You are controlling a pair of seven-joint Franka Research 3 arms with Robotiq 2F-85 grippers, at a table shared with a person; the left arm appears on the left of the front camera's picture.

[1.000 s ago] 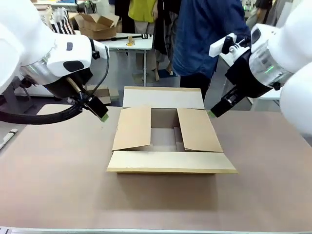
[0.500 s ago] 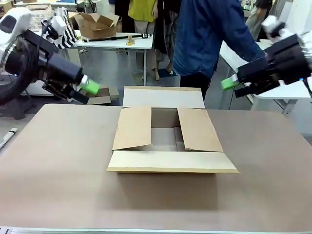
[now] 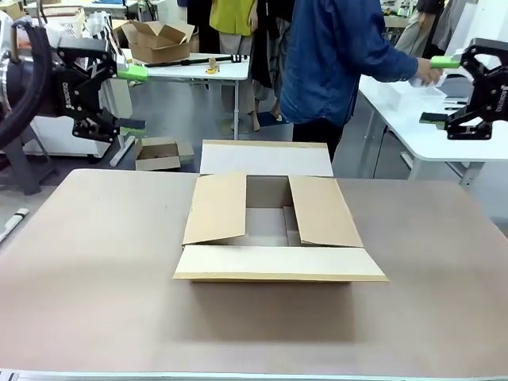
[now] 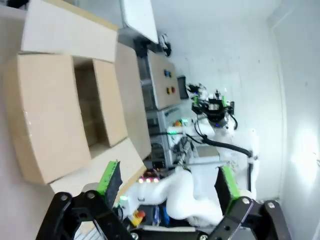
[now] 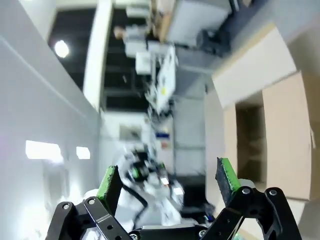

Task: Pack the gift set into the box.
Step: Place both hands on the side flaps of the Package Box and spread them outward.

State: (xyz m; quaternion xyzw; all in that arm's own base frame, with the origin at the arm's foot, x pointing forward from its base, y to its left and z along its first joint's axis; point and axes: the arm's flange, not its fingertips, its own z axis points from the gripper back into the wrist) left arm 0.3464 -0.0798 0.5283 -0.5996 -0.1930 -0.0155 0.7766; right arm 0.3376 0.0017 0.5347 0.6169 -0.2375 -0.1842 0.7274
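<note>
The box (image 3: pixel 274 226) is a large brown carton in the middle of the table. Its two side flaps are folded half inward, while the far and near flaps lie outward. Inside, I see only a strip of bare bottom. The gift set is out of view. My left gripper (image 3: pixel 132 97) hangs open high at the far left, well away from the box, with nothing in it. My right gripper (image 3: pixel 439 90) is open and empty high at the far right. The box (image 4: pixel 65 100) lies sideways in the left wrist view beyond my open left gripper (image 4: pixel 167 180). Past my open right gripper (image 5: pixel 167 180), the box (image 5: pixel 270 135) is at the right edge.
A person in a blue shirt (image 3: pixel 333 55) stands behind the box, one hand (image 3: pixel 422 75) reaching to a white side table (image 3: pixel 397 111) at the right. A small ragged carton (image 3: pixel 157 152) lies on the floor at the far left. The brown table (image 3: pixel 95 262) has free room all around the box.
Both arms rose from beside the box's far corners and swung outward to the picture's upper edges, with the grippers turned sideways. The person stretched an arm to the right side table.
</note>
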